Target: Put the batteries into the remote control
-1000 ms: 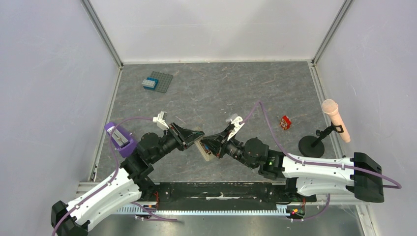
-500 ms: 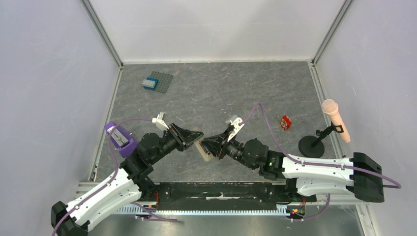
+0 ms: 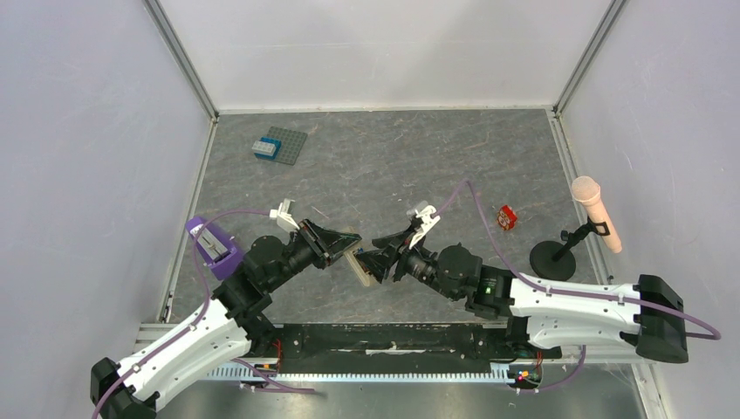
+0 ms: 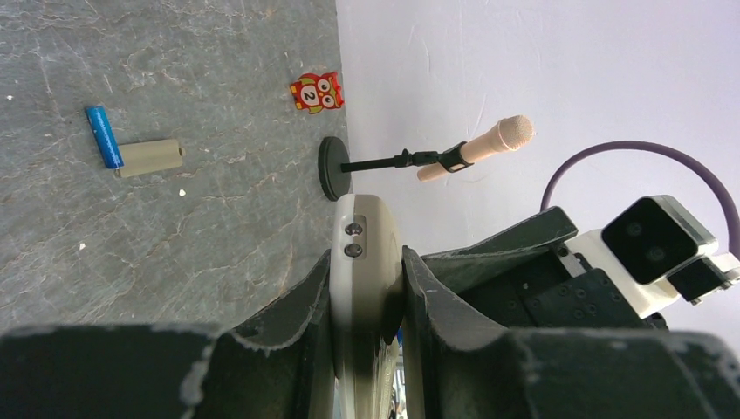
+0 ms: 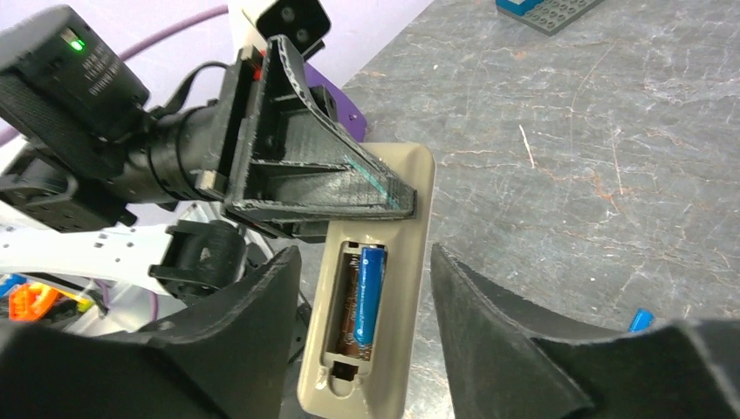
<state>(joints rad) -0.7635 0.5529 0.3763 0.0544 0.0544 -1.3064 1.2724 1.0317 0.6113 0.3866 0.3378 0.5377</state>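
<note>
**Remote held up, one battery loaded**

The remote [image 5: 403, 288] is clamped at one end by the left fingers [image 4: 301, 319], above the near part of the table [image 3: 436, 166]. Its open back is turned toward the right fingers [image 5: 244, 340], which are spread either side of its free end, gripping nothing. One battery [image 5: 370, 292] lies lengthwise in the compartment. A second battery [image 4: 103, 136] lies on the table.

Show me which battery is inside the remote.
The battery in the open back recess of the remote; the other battery lies on the table beside the tan battery cover.
</note>
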